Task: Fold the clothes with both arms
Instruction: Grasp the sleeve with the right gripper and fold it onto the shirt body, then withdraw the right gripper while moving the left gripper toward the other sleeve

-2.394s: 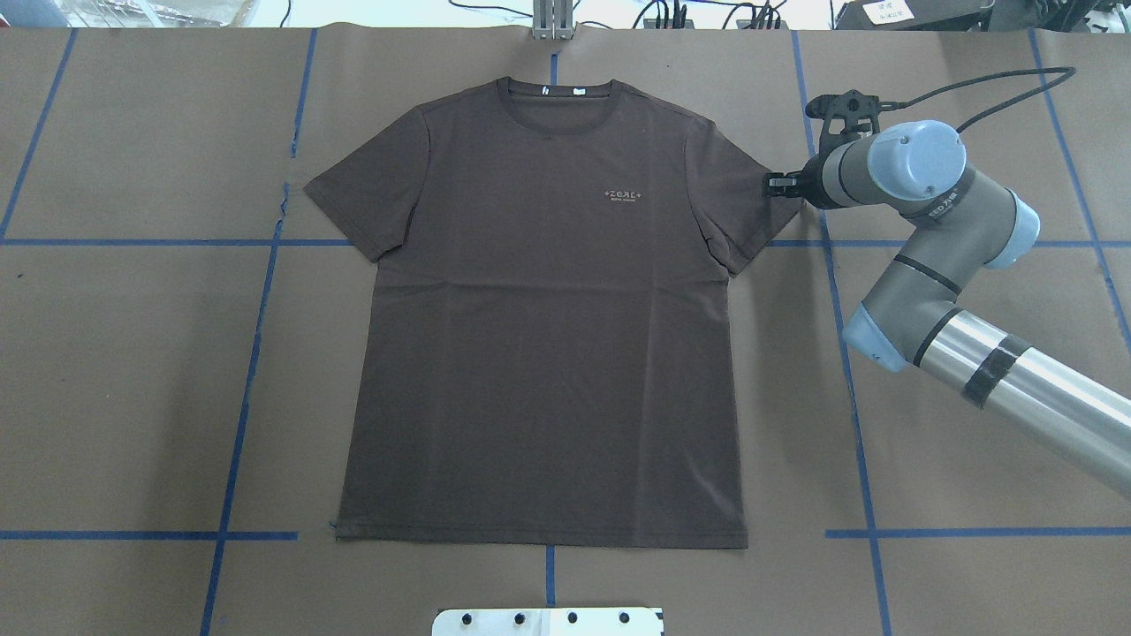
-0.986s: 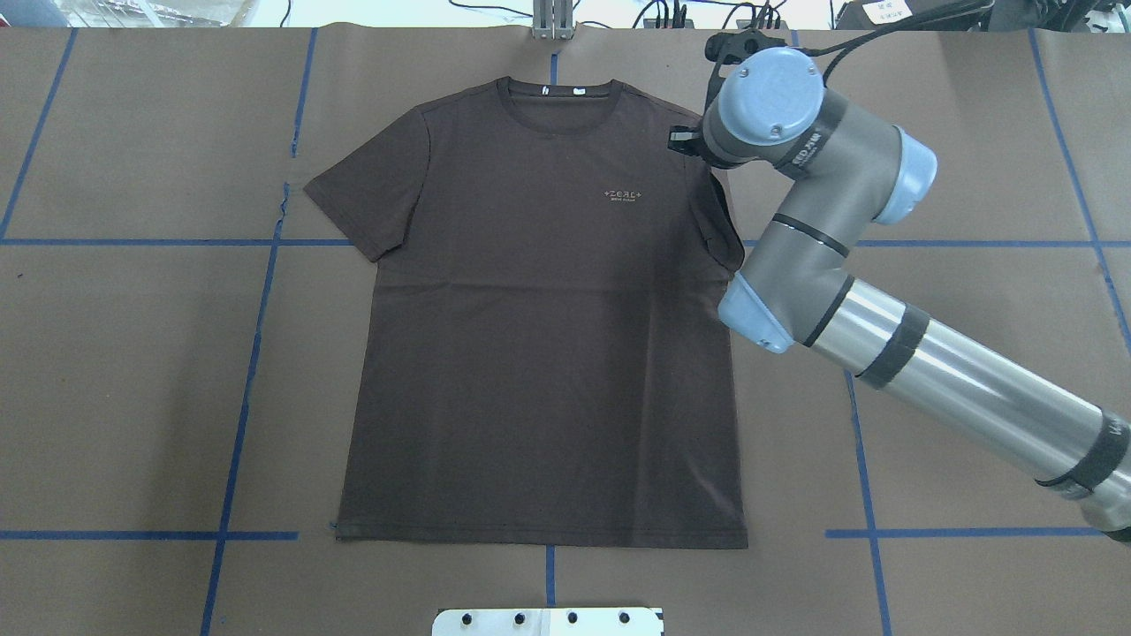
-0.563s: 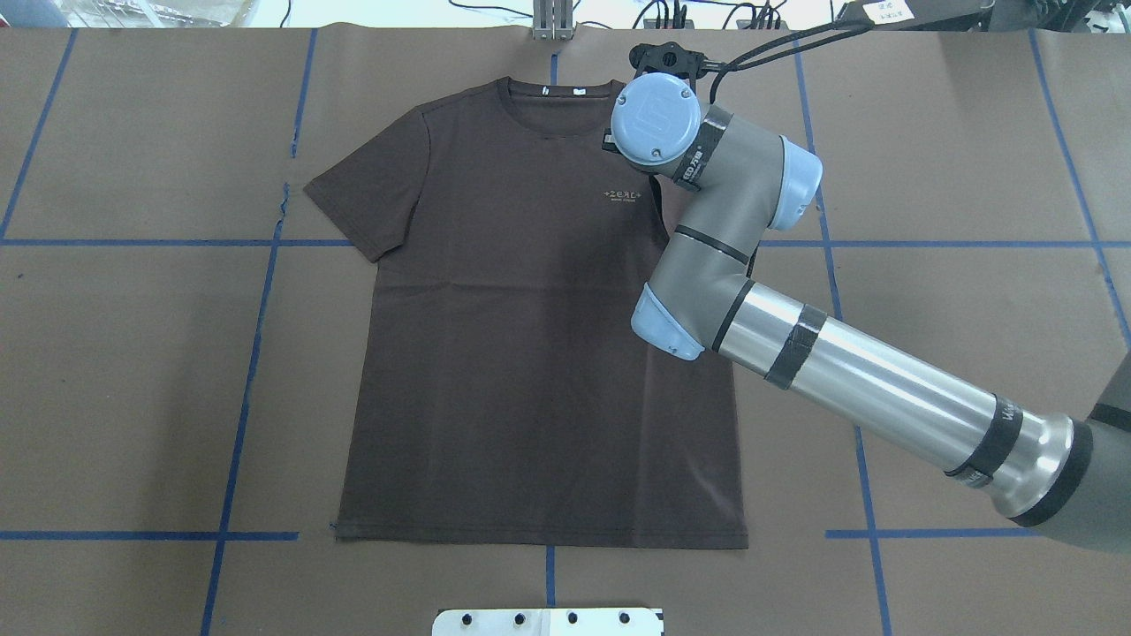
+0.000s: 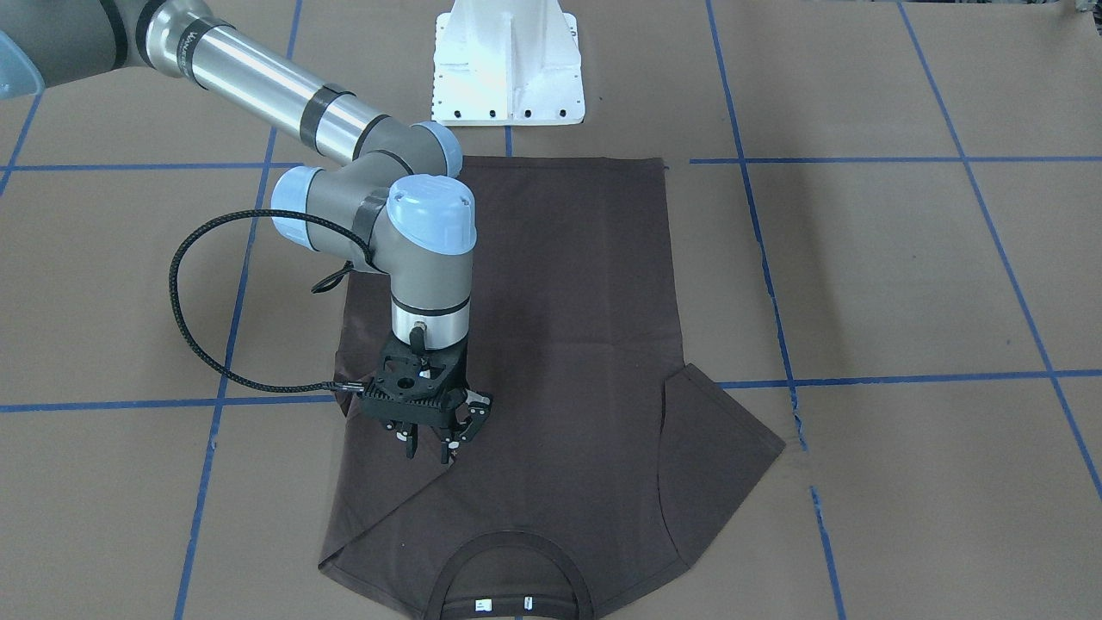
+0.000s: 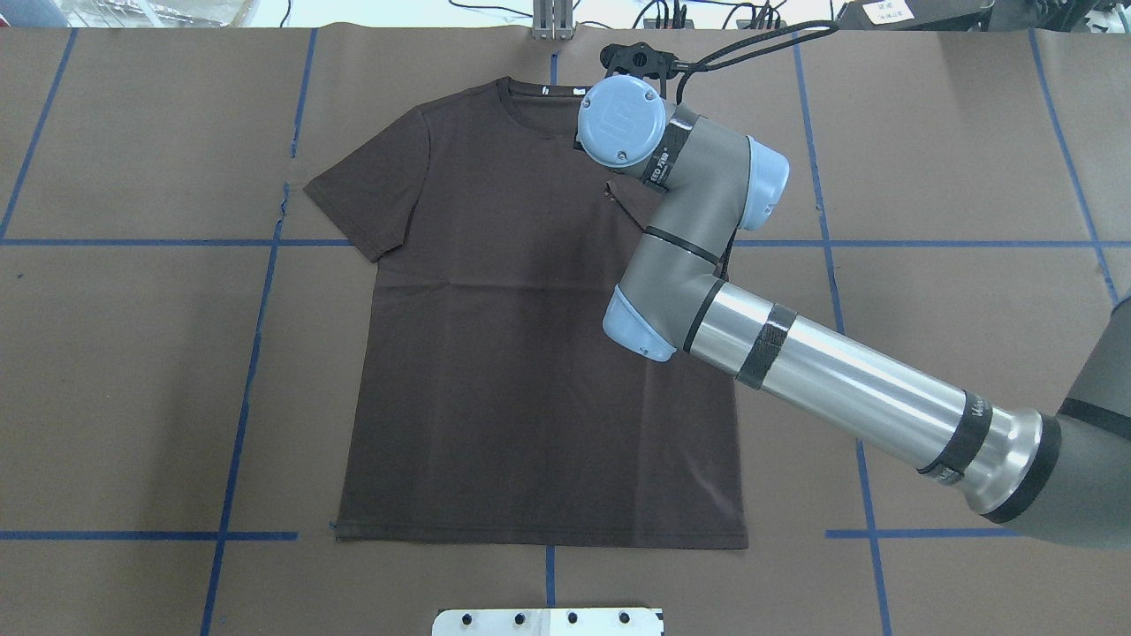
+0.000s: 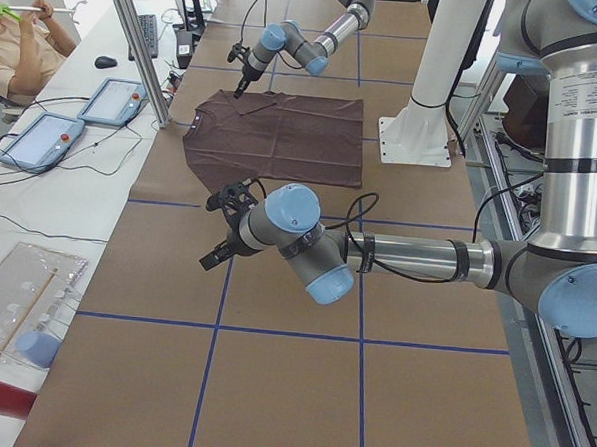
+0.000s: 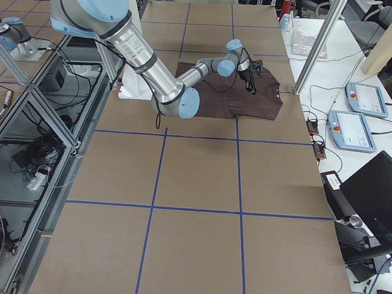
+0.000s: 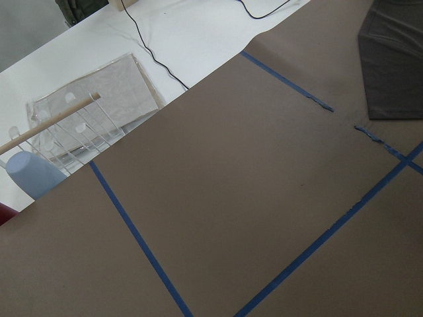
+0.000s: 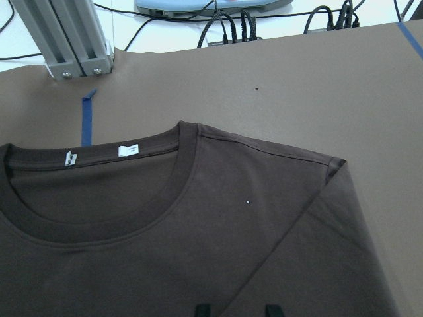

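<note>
One arm [image 4: 258,82] alone reaches the shirt [image 4: 568,327]: we find the right gripper [image 4: 430,451], jaws parted, just above the folded sleeve [image 4: 370,486].

Robotics lab: right arm [image 5: 839,389] and left arm [image 6: 417,258] at a brown paper-covered table [image 5: 132,371] gridded in blue tape [image 5: 132,242], aluminium extrusion post [image 6: 138,45] at 11 o'clock, teach pendants [image 7: 366,99] at 3 o'clock in the right-side view, cable bundles [image 9: 225,26]
</note>
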Controlling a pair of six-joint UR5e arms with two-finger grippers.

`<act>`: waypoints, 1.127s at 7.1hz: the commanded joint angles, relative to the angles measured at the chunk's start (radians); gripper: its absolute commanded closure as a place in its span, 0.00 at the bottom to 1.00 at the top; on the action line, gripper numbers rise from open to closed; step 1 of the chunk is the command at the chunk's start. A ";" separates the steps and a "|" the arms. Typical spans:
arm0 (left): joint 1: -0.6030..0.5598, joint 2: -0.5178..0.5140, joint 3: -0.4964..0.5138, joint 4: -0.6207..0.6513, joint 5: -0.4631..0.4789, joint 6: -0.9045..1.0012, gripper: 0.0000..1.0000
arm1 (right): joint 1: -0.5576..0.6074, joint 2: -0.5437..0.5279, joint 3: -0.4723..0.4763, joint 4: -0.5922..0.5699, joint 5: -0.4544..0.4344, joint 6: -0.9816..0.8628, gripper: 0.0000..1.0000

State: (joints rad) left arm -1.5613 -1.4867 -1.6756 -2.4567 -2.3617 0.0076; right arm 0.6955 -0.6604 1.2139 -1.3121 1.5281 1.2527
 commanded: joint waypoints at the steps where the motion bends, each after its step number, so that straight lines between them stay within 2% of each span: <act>1: 0.059 -0.046 0.004 -0.019 0.002 -0.095 0.00 | 0.153 -0.028 0.114 -0.088 0.252 -0.190 0.00; 2: 0.142 -0.103 0.037 -0.019 0.004 -0.273 0.00 | 0.233 -0.109 0.225 -0.108 0.358 -0.291 0.00; 3: 0.223 -0.168 0.057 -0.021 0.065 -0.483 0.00 | 0.331 -0.237 0.346 -0.108 0.495 -0.409 0.00; 4: 0.321 -0.231 0.079 -0.012 0.160 -0.644 0.10 | 0.419 -0.342 0.433 -0.108 0.588 -0.530 0.00; 5: 0.433 -0.339 0.161 -0.018 0.227 -0.848 0.30 | 0.499 -0.428 0.452 -0.099 0.669 -0.667 0.00; 6: 0.534 -0.419 0.237 -0.015 0.378 -0.982 0.38 | 0.542 -0.499 0.461 -0.090 0.713 -0.773 0.00; 7: 0.609 -0.487 0.319 -0.015 0.497 -1.030 0.40 | 0.547 -0.528 0.501 -0.092 0.705 -0.773 0.00; 8: 0.625 -0.529 0.373 -0.010 0.516 -1.032 0.41 | 0.547 -0.533 0.500 -0.092 0.705 -0.773 0.00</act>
State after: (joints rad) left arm -0.9867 -1.9503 -1.3795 -2.4703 -1.9160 -0.9855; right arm 1.2326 -1.1687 1.6989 -1.4044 2.2274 0.4970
